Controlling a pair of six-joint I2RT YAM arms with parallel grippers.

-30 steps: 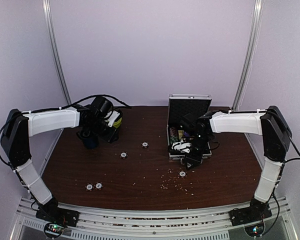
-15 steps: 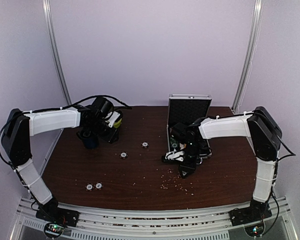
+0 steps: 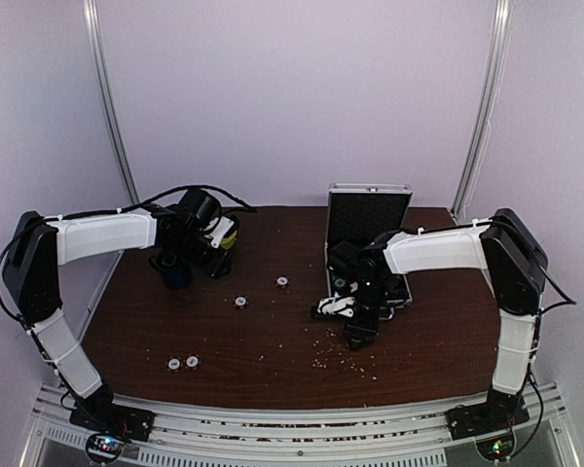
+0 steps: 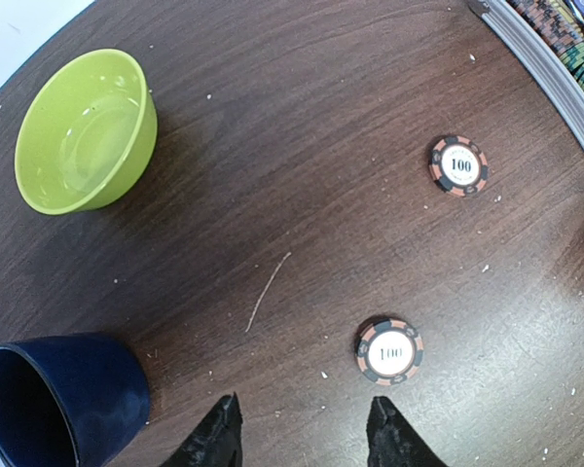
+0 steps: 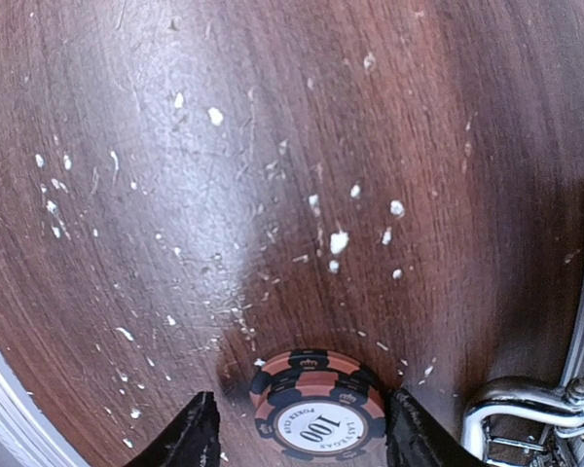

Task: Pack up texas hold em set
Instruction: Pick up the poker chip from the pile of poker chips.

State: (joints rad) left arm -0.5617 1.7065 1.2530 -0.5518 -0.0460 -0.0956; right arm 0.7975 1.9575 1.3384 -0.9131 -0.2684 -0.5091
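A stack of two chips lies flat on the tabletop (image 5: pixel 175 195) between the fingers of the right tool (image 5: pixel 302 401), at the bottom of the right wrist view. The fingers stand apart, one on each side of the stack. They have not pressed on it, though the one on the right side of the frame seems almost to touch. We think they straddle it this way so that one closing will catch it by the rim. The handle (image 5: pixel 511 409) in the lower right corner shows that the open case (image 3: pixel 368 216) is just beside, so the carry should be short. White crumbs (image 5: pixel 339 240) lie around the stack, and they could make it slide.

The left tool (image 4: pixel 302 443) hangs with its fingers apart and nothing between them, at the bottom edge of its own view. A near chip (image 4: pixel 389 350) lies just above it in the frame and a far chip (image 4: pixel 458 165) toward the upper right. We judge that the near one is its likely next target. The green bowl (image 4: pixel 83 131) at the upper left and the blue mug (image 4: pixel 58 399) at the lower left are not part of the set.

In the top view another chip (image 3: pixel 173 364) and its neighbour (image 3: pixel 192 362) lie at the lower left, well apart from the case. So the packing is not yet finished.
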